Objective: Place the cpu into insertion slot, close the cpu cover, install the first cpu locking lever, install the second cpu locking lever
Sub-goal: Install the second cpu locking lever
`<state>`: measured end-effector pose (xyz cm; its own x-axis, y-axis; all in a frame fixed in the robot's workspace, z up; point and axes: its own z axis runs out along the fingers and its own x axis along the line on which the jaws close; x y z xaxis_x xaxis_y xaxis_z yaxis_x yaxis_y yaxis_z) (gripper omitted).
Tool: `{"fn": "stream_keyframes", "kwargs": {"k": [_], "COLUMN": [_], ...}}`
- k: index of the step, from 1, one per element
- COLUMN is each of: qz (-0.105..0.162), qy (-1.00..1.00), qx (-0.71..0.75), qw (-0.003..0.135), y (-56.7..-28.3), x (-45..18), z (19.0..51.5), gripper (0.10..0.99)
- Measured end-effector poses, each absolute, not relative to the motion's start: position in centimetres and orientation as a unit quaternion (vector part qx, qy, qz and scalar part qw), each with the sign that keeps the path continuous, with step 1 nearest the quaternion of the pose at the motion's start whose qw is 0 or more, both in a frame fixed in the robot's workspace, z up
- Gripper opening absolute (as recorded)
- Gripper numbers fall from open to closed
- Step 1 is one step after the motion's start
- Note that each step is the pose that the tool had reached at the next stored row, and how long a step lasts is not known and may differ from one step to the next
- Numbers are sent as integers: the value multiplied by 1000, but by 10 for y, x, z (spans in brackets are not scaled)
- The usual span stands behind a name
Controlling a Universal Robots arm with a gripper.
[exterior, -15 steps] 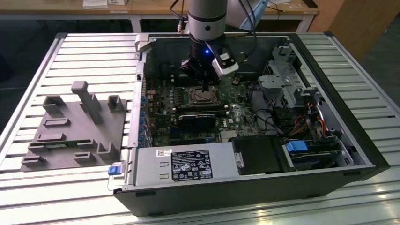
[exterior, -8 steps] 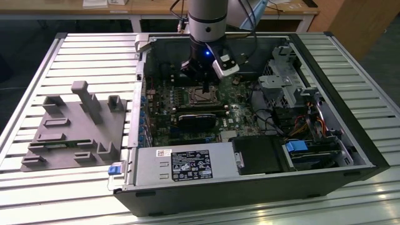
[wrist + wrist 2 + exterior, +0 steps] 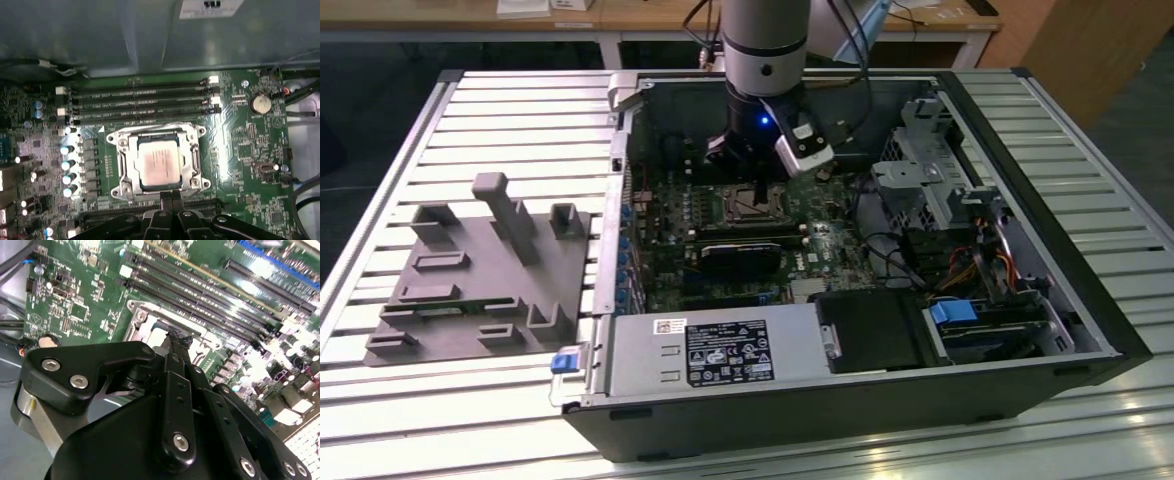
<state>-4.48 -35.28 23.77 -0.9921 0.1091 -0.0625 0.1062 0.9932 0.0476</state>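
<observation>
The cpu (image 3: 158, 162) lies flat in the insertion slot (image 3: 120, 188), its shiny top showing through the window of the cpu cover (image 3: 193, 159). The cover lies down around the chip. My gripper (image 3: 172, 195) hovers at the socket's edge, with its black fingers pressed together and nothing between them. In the second wrist view the gripper (image 3: 177, 336) reaches down to the silvery socket rim (image 3: 142, 320). In the exterior view the gripper (image 3: 744, 170) hangs just above the slot (image 3: 750, 203) inside the open computer case. I cannot make out the locking levers.
Long black memory slots (image 3: 140, 102) run beside the socket. A black card (image 3: 740, 258) sits past the socket toward the power supply (image 3: 707, 350). A drive cage (image 3: 927, 170) and cables fill the exterior view's right. A grey fixture (image 3: 480, 270) rests on the slatted table.
</observation>
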Motion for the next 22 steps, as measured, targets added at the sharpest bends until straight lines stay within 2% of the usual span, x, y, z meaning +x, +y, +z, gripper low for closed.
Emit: {"fn": "stream_keyframes", "kwargs": {"k": [19, 20, 22], "qz": [22, 22, 21], "qy": [998, 998, 998], "qx": [54, 54, 54], "qw": [32, 29, 12], "y": [-364, -364, -364], "x": [-55, -54, -53], "z": [237, 237, 236], "gripper": [106, 106, 106]}}
